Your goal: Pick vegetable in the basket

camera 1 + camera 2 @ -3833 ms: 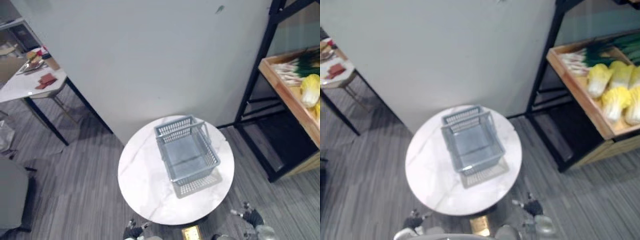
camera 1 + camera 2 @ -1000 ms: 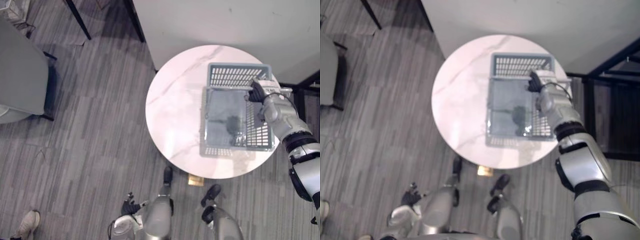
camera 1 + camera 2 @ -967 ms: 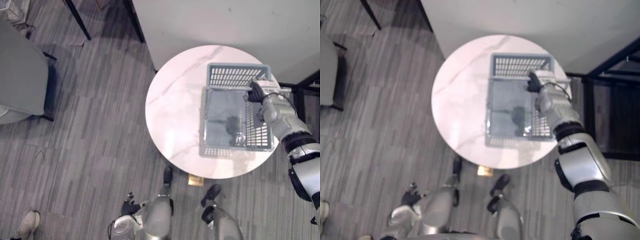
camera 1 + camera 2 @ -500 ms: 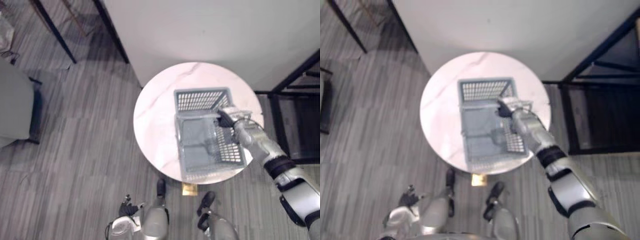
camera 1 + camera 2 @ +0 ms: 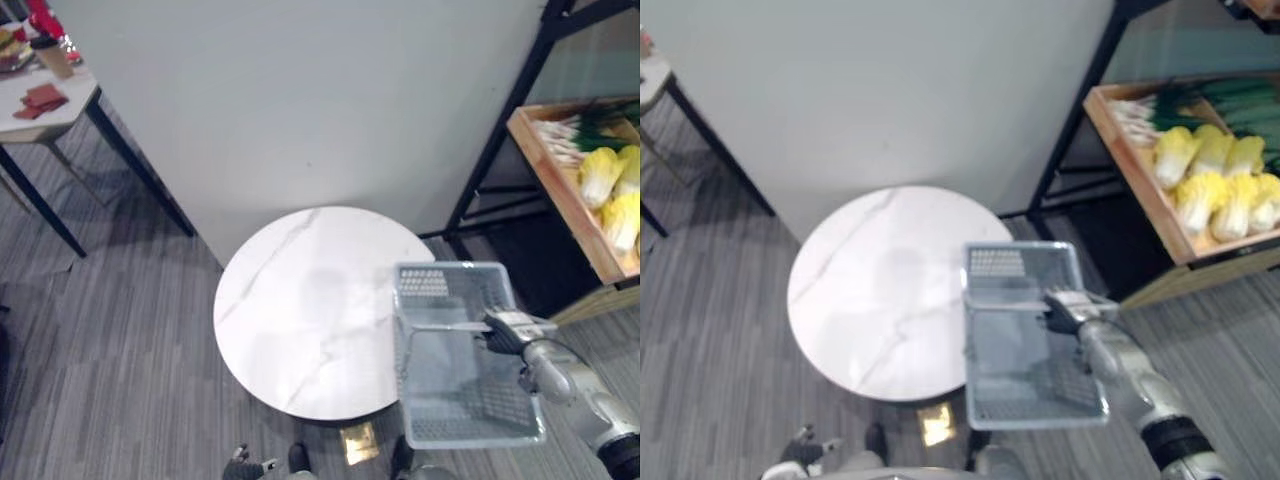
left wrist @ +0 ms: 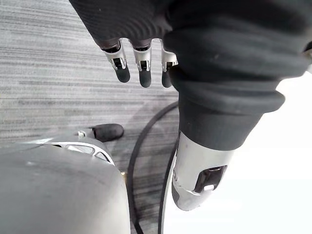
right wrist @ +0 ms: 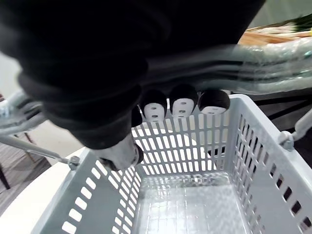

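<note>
I am holding the basket (image 5: 973, 345) by its handle (image 7: 253, 56) with my right hand (image 5: 1065, 310) — the fingers (image 7: 183, 105) are curling right round the bar, and the basket is hanging under them with nothing in it. It is sitting out over the near right edge of the round white counter (image 5: 300, 310); whether its corner is touching the top I cannot tell. The vegetables are not in it yet: the yellow cabbages (image 5: 1215, 185) are lying side by side in a wooden crate (image 5: 1137, 190) on the black shelf (image 5: 1070, 130), with green onions (image 5: 1230, 98) at the crate's far end. From my right hand they are lying to the right and farther away, well apart from the basket, and the crate's long side is running near to far, so its open edge is facing the basket. My right hand is the nearer one, but it is taken up with the handle; my left hand (image 5: 240, 465) is hanging low at the near left, on the wrong side of the counter, its fingers (image 6: 141, 66) straight and relaxed and holding nothing. I am judging that the basket has to go nearer the crate before the free hand can reach a cabbage. The head views are giving me the crate and how it lies from the basket — the right wrist view is giving the wrap on the handle and the bare basket floor.
</note>
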